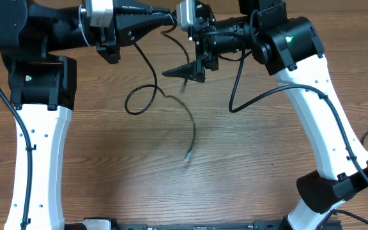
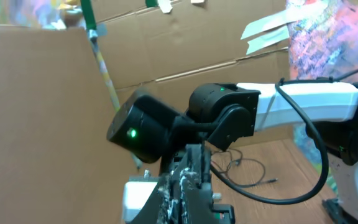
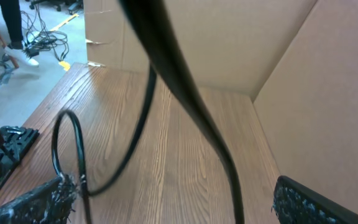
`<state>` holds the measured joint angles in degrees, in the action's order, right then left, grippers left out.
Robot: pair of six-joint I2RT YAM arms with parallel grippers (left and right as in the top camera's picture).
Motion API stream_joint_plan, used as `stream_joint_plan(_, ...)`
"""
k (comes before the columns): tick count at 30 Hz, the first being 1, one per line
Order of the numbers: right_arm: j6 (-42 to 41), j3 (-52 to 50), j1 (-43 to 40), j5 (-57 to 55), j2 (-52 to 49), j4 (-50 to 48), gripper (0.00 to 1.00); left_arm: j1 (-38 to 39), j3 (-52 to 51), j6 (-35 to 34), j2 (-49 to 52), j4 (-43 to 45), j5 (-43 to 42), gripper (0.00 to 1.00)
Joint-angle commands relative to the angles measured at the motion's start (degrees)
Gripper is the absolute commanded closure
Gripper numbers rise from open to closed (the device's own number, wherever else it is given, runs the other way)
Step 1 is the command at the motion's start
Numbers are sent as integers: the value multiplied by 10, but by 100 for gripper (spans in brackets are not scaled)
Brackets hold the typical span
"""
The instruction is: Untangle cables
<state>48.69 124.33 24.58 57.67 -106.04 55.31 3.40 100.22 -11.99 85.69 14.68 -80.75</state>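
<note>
The left arm stretches rightward, left gripper clamped on a thin black flexible cord dangling in a loop; right gripper points leftward beside it, jaws wide apart.

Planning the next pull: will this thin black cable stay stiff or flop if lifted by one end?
Probably floppy: the cable hangs from the left jaws in loose loops. Likely light: its free tail looks blurred, as if swinging. Being thin, it may slip through a loose grip.
</note>
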Motion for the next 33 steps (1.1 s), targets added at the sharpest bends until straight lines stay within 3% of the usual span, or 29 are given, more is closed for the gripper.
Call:
stream_joint_plan(1, -7, -2, 2, -6, -5, -4, 0, 3, 9, -72, -2, 52, 14, 96)
stream_joint_plan(7, -7, -2, 2, -6, -8, -8, 0, 3, 10, -114, -2, 129, 49, 96)
stream_joint_plan(14, -7, -2, 2, -1, -22, -13, 0, 3, 10, -114, -2, 126, 66, 96)
stream_joint_plan(25, -7, -2, 2, 170, -92, -71, 0, 15, 10, -107, 3, 125, 103, 96)
stream_joint_plan(33, -26, -2, 6, 217, -96, -68, 0, 15, 10, -91, 13, 99, 102, 96)
